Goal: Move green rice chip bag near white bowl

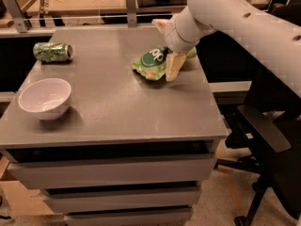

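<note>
Bag not yet lifted, the move is all ahead

The green rice chip bag [151, 62] lies on the right rear part of the grey table [141, 119], well apart from the white bowl [44, 98], which sits near the front left edge. The gripper [167, 51] is down at the bag's right end, its two tan fingers [174, 66] spread wide, one in front of the bag and one behind, holding nothing. A green soda can [52, 52] lies at the rear left. By this layout, only the approach is done; the grasp, the carry across the table and the release beside the bowl remain
</note>
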Controlling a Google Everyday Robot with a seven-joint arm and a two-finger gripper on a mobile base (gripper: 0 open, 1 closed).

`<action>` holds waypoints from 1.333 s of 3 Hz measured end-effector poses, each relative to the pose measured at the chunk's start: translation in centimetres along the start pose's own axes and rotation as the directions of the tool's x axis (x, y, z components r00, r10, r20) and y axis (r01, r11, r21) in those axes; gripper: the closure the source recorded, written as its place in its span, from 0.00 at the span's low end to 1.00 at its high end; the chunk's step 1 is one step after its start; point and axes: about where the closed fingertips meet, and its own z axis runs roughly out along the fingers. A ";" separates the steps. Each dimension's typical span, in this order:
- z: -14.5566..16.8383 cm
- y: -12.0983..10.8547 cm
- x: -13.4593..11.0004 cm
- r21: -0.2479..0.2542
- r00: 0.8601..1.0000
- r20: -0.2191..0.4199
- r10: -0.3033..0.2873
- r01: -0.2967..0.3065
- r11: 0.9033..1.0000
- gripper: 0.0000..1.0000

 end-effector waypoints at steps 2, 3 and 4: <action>1.4 0.7 0.6 -0.075 1.000 0.024 0.004 -0.002 0.997 0.15; 1.4 0.9 0.7 -0.089 0.999 0.038 0.012 -0.009 0.996 0.38; 1.2 1.0 0.7 -0.094 0.999 0.045 0.020 -0.016 0.995 0.61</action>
